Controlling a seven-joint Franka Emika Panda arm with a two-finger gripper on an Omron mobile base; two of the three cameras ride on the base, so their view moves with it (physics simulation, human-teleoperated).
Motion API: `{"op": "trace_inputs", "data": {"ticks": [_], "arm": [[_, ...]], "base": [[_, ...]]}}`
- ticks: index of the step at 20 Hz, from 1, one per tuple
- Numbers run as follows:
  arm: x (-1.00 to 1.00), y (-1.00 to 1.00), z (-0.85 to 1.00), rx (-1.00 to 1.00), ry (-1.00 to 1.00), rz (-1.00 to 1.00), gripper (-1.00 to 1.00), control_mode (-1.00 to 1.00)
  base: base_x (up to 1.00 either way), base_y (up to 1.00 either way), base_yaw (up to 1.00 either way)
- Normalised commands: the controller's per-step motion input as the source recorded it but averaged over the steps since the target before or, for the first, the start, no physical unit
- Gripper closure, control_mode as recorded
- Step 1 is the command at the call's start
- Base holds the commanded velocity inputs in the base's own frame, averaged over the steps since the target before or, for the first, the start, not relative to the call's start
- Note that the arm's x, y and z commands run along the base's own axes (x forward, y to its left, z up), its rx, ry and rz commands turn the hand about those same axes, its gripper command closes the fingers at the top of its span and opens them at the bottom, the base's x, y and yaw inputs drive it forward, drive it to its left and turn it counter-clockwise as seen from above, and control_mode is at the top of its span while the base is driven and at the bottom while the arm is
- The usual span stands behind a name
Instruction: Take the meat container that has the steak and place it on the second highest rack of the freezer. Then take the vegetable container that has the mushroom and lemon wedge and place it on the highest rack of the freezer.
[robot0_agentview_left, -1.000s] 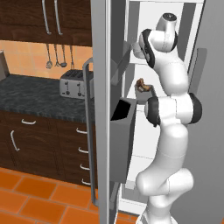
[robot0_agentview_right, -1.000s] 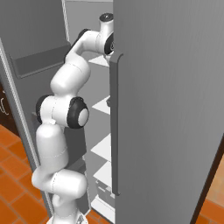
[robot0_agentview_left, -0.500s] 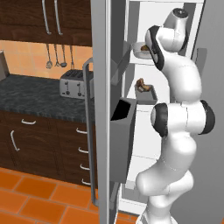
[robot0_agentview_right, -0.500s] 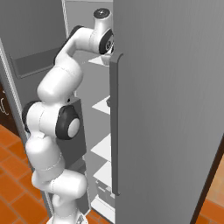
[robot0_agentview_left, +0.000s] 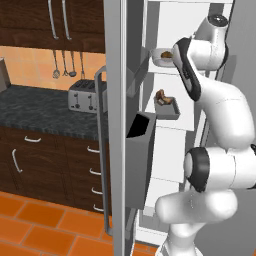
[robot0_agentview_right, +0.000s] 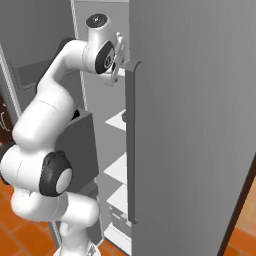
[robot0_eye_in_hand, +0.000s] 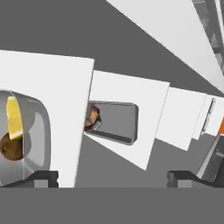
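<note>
The freezer stands open. In the hand view the vegetable container lies on the highest rack, with the lemon wedge and the mushroom inside. The meat container with the steak lies on the second highest rack. My gripper is open with nothing between its fingertips; the left fingertip sits just below the vegetable container. From the left base camera, both containers sit on their shelves, vegetable above meat, with my hand beside the upper one.
The open freezer door carries a grey bin and a long handle, close to my arm. A second grey door stands on the arm's other side. A dark counter with a toaster lies left of it.
My arm has straightened: the wrist has shifted right, and the elbow has dropped. The hand stays at the top shelf. Both containers rest where they were.
</note>
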Motion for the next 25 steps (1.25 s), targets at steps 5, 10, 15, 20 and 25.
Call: {"op": "trace_inputs", "data": {"ticks": [5, 10, 15, 20, 25], "arm": [[-1.00, 0.11, 0.00, 0.00, 0.00, 0.02, -1.00, -1.00], [-1.00, 0.01, -0.45, 0.00, 0.01, 0.05, -1.00, -1.00], [-1.00, 0.01, -0.93, 0.00, 0.03, 0.02, -1.00, -1.00], [-0.97, 0.25, -0.86, 0.00, 0.03, 0.00, -1.00, -1.00], [-0.62, 0.14, -0.24, 0.00, 0.00, 0.00, -1.00, -1.00]], "base": [[0.00, 0.00, 0.00], [0.00, 0.00, 0.00], [0.00, 0.00, 0.00], [0.00, 0.00, 0.00], [0.00, 0.00, 0.00]]}}
